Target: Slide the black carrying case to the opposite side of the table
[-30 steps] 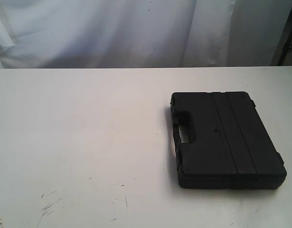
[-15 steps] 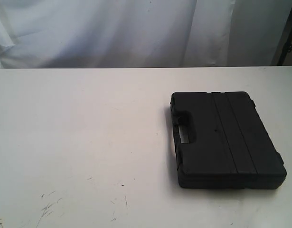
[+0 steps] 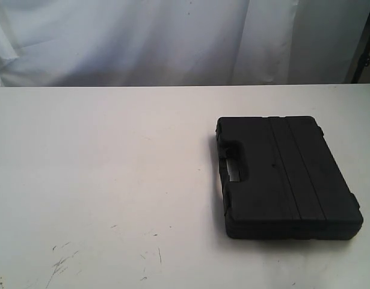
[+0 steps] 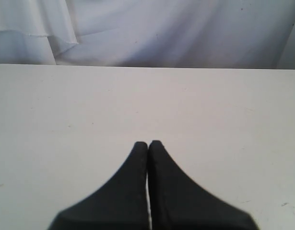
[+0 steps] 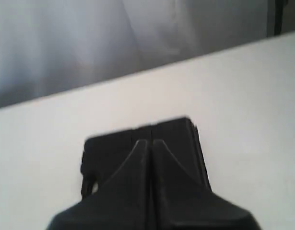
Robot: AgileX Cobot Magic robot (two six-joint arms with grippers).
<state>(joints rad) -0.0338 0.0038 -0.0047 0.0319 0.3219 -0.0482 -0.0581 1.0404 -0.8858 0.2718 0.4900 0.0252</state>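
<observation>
The black carrying case [image 3: 284, 174] lies flat on the right half of the white table [image 3: 100, 168], its handle cutout facing left. Neither arm shows in the exterior view. In the right wrist view my right gripper [image 5: 149, 142] is shut with nothing in it, its tips in front of the black carrying case [image 5: 109, 153]; whether they touch it I cannot tell. In the left wrist view my left gripper [image 4: 148, 143] is shut and empty over bare table [image 4: 65, 105], with the case out of that view.
A white curtain [image 3: 172, 36] hangs behind the table's far edge. Dark scuffs [image 3: 61, 262] mark the tabletop at the front left. A dark stand [image 3: 365, 54] shows at the far right, behind the table.
</observation>
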